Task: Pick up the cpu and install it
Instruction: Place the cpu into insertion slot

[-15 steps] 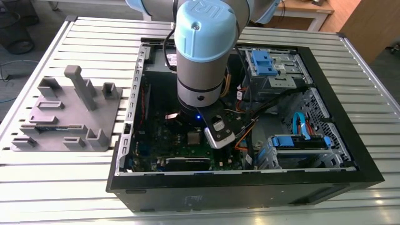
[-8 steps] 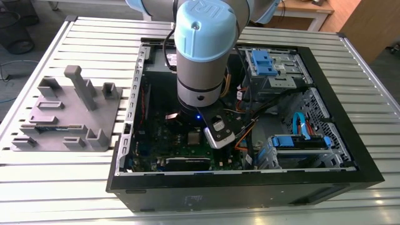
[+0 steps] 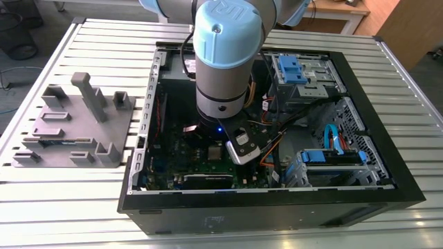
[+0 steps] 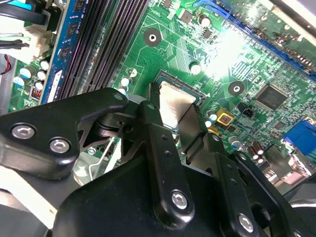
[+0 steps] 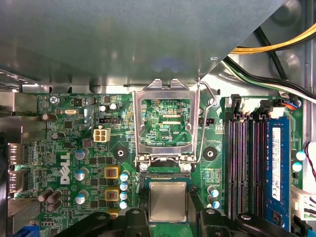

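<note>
Silver cpu (image 5: pixel 168 200) sat clamped edgewise in your tool (image 4: pixel 175 106), just above the socket (image 5: pixel 167 174) and beside the raised frame (image 5: pixel 165 85). Had it gone down tilted or off-centre, you risked damaging that socket, I judged.

Black open computer case (image 3: pixel 277 210) on slatted metal table (image 3: pixel 62 207); grey plastic fixture (image 3: pixel 76 129) at exterior view's left. Inside, small silver square cpu (image 5: pixel 168 200) just beside hollow silver metal frame (image 5: pixel 168 150).

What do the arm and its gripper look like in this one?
The silver-grey tubular arm has rounded light-blue joint caps and a small blue light near the wrist. The gripper is matte black, built of jointed link bars fixed with silver screw heads.
</note>
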### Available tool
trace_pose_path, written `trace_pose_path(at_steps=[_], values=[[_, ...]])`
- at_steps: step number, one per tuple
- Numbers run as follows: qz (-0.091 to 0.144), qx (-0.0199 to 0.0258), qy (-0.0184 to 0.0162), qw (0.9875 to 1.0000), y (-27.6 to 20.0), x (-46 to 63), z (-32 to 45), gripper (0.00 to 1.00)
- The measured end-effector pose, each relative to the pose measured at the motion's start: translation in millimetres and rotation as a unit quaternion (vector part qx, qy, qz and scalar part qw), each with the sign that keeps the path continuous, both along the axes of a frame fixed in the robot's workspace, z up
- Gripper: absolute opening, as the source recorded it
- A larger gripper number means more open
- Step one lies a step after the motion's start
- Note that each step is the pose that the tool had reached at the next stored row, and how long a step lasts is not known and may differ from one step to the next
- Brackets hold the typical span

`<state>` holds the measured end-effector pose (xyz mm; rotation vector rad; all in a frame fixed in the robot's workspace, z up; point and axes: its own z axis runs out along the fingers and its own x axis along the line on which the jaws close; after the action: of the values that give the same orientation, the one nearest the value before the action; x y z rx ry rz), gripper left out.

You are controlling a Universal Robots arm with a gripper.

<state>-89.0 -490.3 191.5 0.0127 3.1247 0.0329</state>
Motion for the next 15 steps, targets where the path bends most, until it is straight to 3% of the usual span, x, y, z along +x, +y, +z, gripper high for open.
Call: trace_pose_path(at_steps=[15], values=[[0.0, 0.0004, -0.0003, 1.0, 0.1, 0.1, 1.1, 0.4]])
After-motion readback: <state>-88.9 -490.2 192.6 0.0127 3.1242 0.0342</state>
